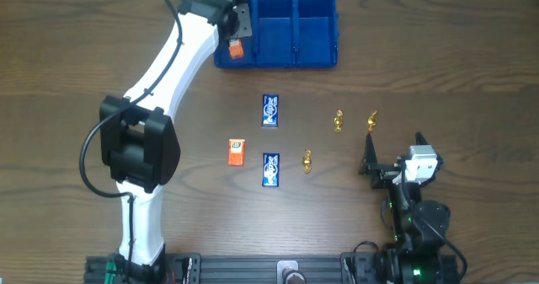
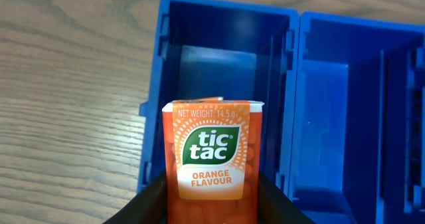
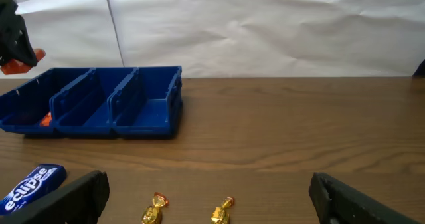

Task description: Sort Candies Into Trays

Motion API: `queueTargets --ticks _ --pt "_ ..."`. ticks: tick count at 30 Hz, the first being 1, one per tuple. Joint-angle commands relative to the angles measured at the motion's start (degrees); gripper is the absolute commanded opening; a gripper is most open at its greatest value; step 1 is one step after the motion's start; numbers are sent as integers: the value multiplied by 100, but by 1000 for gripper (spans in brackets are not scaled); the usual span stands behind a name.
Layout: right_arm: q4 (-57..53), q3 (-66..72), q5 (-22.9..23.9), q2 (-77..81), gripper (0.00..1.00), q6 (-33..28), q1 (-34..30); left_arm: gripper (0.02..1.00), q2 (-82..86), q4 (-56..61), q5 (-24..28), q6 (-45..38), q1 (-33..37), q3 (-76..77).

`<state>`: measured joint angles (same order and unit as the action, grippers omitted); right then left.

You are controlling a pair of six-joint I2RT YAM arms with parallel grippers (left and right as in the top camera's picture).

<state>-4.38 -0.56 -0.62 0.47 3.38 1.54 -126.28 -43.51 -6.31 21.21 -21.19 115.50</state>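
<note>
My left gripper (image 1: 237, 46) is shut on an orange candy box (image 2: 216, 156) and holds it tilted over the left end compartment of the blue three-part tray (image 1: 316, 58). In the right wrist view that compartment holds something orange (image 3: 45, 119). On the table lie another orange box (image 1: 238, 152), two blue gum packs (image 1: 270, 110) (image 1: 270, 168) and three gold wrapped candies (image 1: 338, 120) (image 1: 371, 120) (image 1: 307, 161). My right gripper (image 1: 394, 143) is open at the right, just short of the gold candies (image 3: 222, 211), with nothing between its fingers.
A white backdrop (image 3: 265, 24) stands behind the table's far edge. Bare wood (image 1: 438, 56) lies to the right of the tray. The left arm's links (image 1: 139, 145) stretch up the left side of the table.
</note>
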Motion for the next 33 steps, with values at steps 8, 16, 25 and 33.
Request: queueTargets --ticks 8,16,25,33 --pt "-31 11 13 -31 996 -68 22 886 310 -7 -42 66 9 35" --pt "-31 11 13 -31 998 -68 22 919 3366 348 -1082 745 -1250 -2693" --pt "-31 11 15 -31 998 -68 22 912 3886 715 -476 1829 -1790 -5567" --pt "-31 11 13 -31 998 -68 22 906 3620 1460 -201 1954 -1790 -6616"
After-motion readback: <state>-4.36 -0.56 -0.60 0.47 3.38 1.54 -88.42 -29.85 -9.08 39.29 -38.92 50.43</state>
